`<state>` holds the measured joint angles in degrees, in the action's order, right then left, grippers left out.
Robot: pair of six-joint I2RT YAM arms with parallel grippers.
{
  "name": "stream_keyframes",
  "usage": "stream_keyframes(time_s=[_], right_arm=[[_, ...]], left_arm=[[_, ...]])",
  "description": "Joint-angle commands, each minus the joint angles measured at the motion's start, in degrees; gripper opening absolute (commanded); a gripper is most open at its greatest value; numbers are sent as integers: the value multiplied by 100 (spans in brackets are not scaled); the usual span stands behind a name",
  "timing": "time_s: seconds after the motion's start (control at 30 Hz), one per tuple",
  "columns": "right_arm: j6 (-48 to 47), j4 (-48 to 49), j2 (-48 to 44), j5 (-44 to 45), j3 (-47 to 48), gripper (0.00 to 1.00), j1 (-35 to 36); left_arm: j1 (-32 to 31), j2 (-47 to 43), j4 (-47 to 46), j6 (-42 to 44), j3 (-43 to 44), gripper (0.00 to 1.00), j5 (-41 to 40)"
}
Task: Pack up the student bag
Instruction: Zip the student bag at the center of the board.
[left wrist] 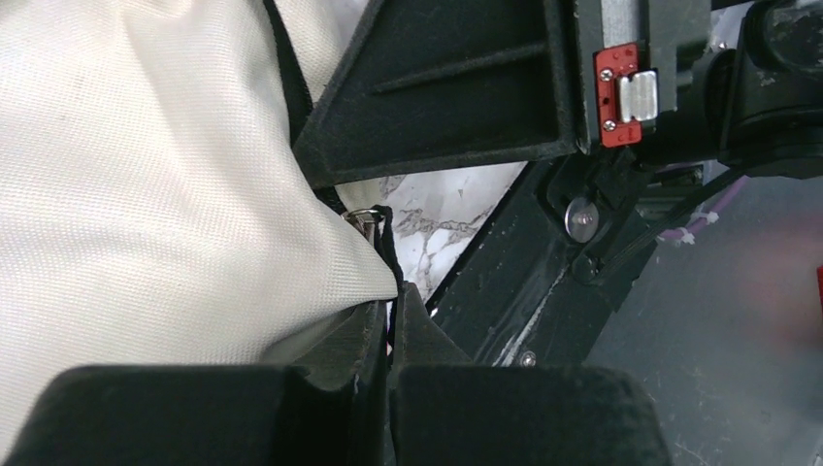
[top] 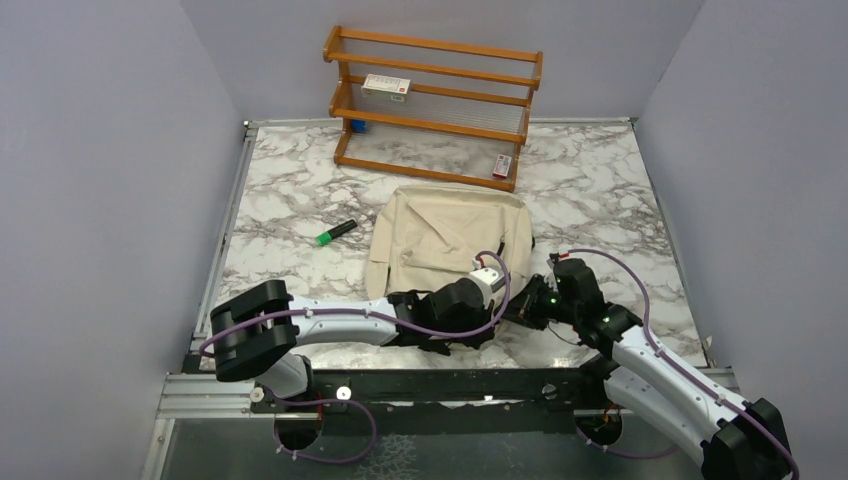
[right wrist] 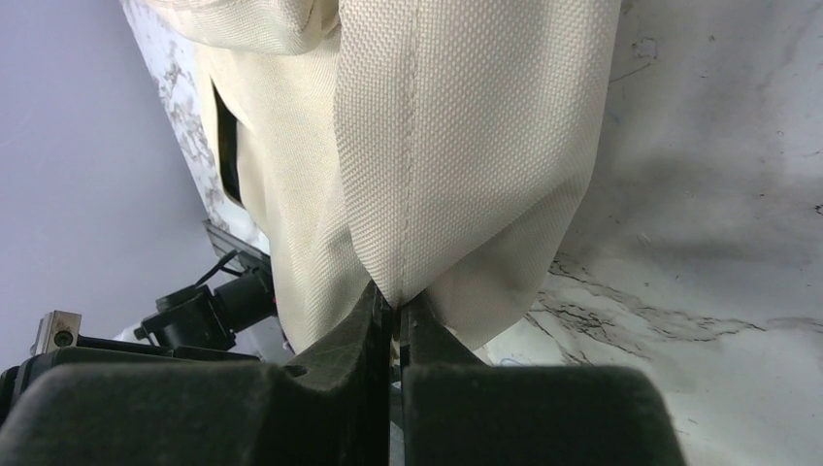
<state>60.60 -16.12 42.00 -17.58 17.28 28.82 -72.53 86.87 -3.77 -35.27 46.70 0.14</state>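
The student bag (top: 445,235) lay flat in the middle of the marble tabletop (top: 620,200), its beige fabric spread out and its near edge bunched up between the two arms. Both arms reached in to that near edge and met there, the left one coming across from the left and the right one from the near right corner.

The left fingers (left wrist: 388,325) were pressed fully together. The left wrist view showed them pinching the black trim at the rim of the bag, just below a small metal zip pull (left wrist: 363,217), with cream fabric bulging to their left. The right fingers (right wrist: 393,316) were closed as well, clamped on a pointed fold of the woven beige cloth that rose straight up out of them.

A green highlighter (top: 336,232) lay on the tabletop just left of the bag, apart from it. At the far edge stood a wooden rack (top: 437,122). A white and red box (top: 386,86) sat on one of its upper shelves, and a small red and white item (top: 502,165) rested at its lower right end, a little beyond the bag's far right corner.
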Motion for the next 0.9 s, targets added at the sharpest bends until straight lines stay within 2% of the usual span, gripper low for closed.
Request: stream_keyframes(time_s=[0.0, 0.1, 0.17, 0.23, 0.43, 0.5, 0.57, 0.87], right_arm=[[19, -60, -41, 112, -65, 7, -8], [48, -43, -71, 119, -92, 7, -8], [44, -46, -70, 112, -93, 7, -8], [40, -44, -66, 106, -85, 7, -7], [13, -75, -47, 105, -50, 7, -8], [12, -83, -53, 101, -41, 7, -8], [13, -94, -58, 104, -40, 7, -8], [31, -155, -144, 136, -58, 7, -7]], left_arm=[[-76, -94, -408, -12, -59, 0, 866], [-81, -90, -388, -97, -226, 0, 885], [-81, -120, -397, -148, -330, 6, 817], [-86, -166, -403, -173, -398, 8, 699], [-86, -199, -463, -174, -349, 9, 499], [-86, -175, -496, -174, -314, 6, 506], [-85, -171, -533, -181, -295, 0, 516], [-83, -354, -656, -167, -284, 0, 527]])
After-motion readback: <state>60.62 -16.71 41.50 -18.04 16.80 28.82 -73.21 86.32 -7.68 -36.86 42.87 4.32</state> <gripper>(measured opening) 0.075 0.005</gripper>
